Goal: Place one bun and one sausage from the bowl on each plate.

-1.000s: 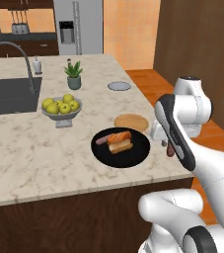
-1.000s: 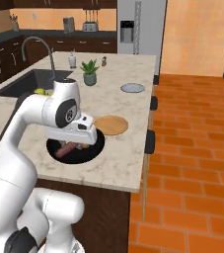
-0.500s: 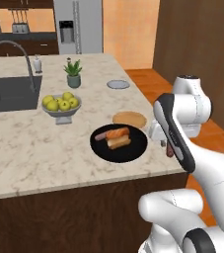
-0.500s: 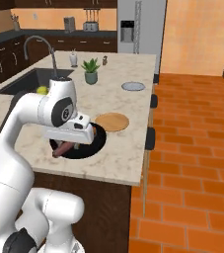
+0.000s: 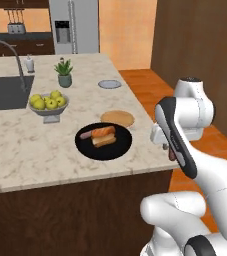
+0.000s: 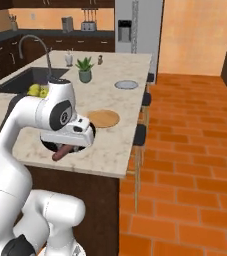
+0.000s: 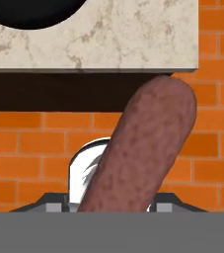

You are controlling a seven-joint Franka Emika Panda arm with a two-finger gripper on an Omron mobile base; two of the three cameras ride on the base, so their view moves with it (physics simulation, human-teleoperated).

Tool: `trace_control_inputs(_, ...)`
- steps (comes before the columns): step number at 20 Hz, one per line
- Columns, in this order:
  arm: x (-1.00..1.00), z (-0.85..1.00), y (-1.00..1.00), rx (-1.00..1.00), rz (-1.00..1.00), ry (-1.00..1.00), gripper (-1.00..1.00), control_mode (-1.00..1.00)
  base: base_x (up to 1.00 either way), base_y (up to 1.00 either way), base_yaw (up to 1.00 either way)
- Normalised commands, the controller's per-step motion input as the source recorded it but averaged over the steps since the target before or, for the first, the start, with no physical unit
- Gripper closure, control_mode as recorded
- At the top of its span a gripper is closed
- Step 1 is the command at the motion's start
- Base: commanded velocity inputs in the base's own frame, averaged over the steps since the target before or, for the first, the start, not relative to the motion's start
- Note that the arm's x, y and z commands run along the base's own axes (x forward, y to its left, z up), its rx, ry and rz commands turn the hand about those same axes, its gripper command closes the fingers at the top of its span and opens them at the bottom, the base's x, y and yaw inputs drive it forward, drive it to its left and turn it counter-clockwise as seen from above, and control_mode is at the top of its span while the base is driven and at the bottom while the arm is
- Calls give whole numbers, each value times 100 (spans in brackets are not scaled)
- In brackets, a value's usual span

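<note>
Home kitchen, rendered. Marble island tabletop across middle of left base view, sink with arched faucet at left edge. Steel fridge top centre, dark cabinets and toaster upper left of right base view. Fruit bowl, potted plant, orange brick floor.

You've got a mottled reddish-brown sausage vs orange brick floor w/ pale grout. Countertop is beige marble, grey-veined. Bowl glossy black, w/ orange-tan bun inside. One plate tan wood, other plate pale grey. Fruit yellow-green.
</note>
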Motion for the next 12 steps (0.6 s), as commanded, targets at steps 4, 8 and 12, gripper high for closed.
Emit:
trace_control_inputs(4,0,0,0,0,0,0,100,100,-37,-100,-1)
trace_control_inputs(8,0,0,0,0,0,0,100,100,-20,-99,0)
trace_control_inputs(12,0,0,0,0,0,0,100,100,-12,-84,14)
